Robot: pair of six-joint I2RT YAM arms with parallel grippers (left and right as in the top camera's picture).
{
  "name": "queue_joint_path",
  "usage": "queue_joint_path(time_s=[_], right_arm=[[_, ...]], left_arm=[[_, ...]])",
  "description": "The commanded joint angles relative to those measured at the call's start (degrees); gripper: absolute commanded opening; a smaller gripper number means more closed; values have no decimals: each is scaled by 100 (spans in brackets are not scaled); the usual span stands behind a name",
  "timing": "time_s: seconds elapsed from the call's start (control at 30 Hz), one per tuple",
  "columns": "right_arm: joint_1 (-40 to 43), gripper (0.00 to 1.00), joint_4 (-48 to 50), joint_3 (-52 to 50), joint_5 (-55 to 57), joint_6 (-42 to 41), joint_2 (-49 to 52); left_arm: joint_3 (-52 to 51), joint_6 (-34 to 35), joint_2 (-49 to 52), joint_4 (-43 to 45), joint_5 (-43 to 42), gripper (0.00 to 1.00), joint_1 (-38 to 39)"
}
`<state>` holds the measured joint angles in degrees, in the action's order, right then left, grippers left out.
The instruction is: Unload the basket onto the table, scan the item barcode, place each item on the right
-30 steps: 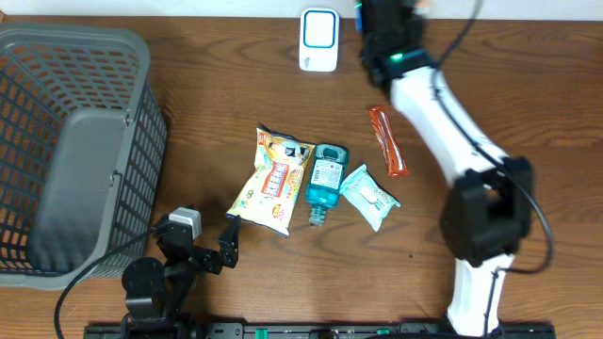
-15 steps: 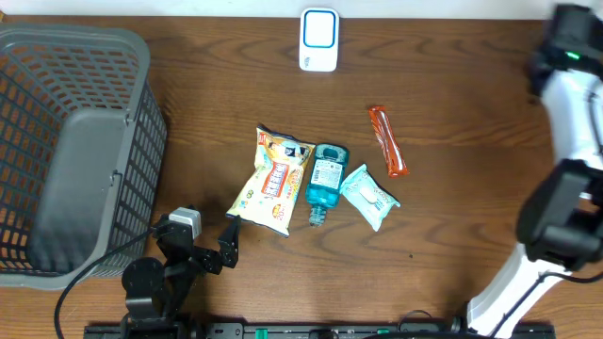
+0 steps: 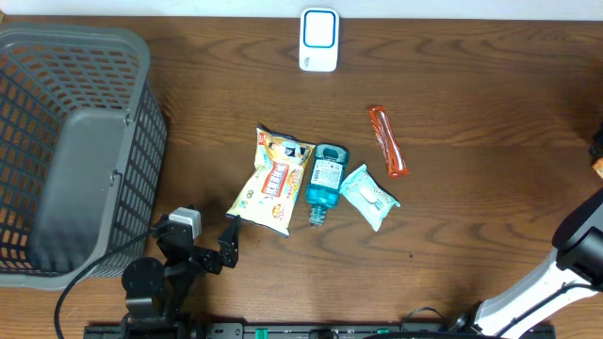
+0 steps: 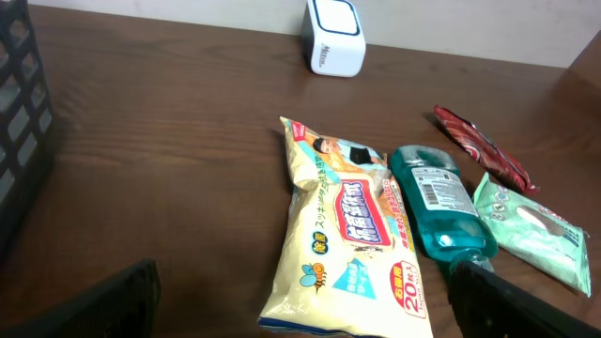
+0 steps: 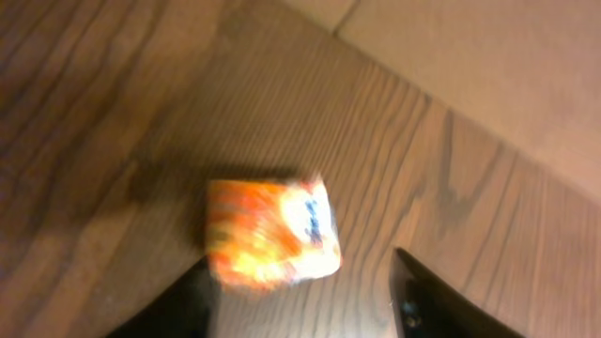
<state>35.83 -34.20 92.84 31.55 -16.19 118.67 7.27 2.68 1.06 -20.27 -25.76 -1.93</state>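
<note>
The small orange-and-yellow crinkly packet lies on the brown wooden counter near its right edge, between the fingers of the right end effector, which stand apart and do not clamp it. The white-and-blue box scanner sits well apart from it, so we cannot tell whether this packet is scanned; the yellow snack bag, teal bottle, pale green wipes pack and red wrapper wait mid-counter. The left end effector is spread wide, holding nothing. The packet is blurred, no barcode readable, and overhead cuts the right arm off
</note>
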Motion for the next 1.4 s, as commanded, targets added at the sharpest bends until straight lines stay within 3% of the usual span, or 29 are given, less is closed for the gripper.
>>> queue_joint_path(time_s=[0.0,0.03,0.07,0.33,0.63,0.67,0.7,0.77,0.8,0.87,0.97,1.37], right_arm=[[-66,82,9,61,-273,-70,-232],[-94,96,7,61,-457,-70,-328],[-166,99,-7,61,-1043,-70,-544],[-745,99,-22,61,-4666,-70,-1519],[-2201,99,-640,2,-5462,98,-1554],[-2365,96,-769,-4,-5460,256,-1515],[-2546,82,-859,-7,-5458,470,-1453],[-2894,42,-914,-9,-5458,686,-1320],[-3049,26,-935,-9,-5453,688,-1250],[-3375,10,-960,-9,-5281,684,-1110],[-3856,1,-905,-9,-4765,603,-822],[-4666,1,-669,-9,-3652,214,138]], left_arm=[[-79,-94,-7,-109,28,98,-13],[-79,-94,-7,-109,28,98,-13],[-79,-94,-7,-109,31,98,-13],[-79,-94,-7,-109,28,98,-13],[-79,-94,-7,-109,28,98,-13],[-79,-94,-7,-109,31,98,-13],[-79,-94,-7,-109,28,98,-13],[-79,-94,-7,-109,28,98,-13],[-79,-94,-7,-109,28,98,-13],[-79,-94,-7,-109,31,98,-13],[-79,-94,-7,-109,28,98,-13],[-79,-94,-7,-109,28,98,-13]])
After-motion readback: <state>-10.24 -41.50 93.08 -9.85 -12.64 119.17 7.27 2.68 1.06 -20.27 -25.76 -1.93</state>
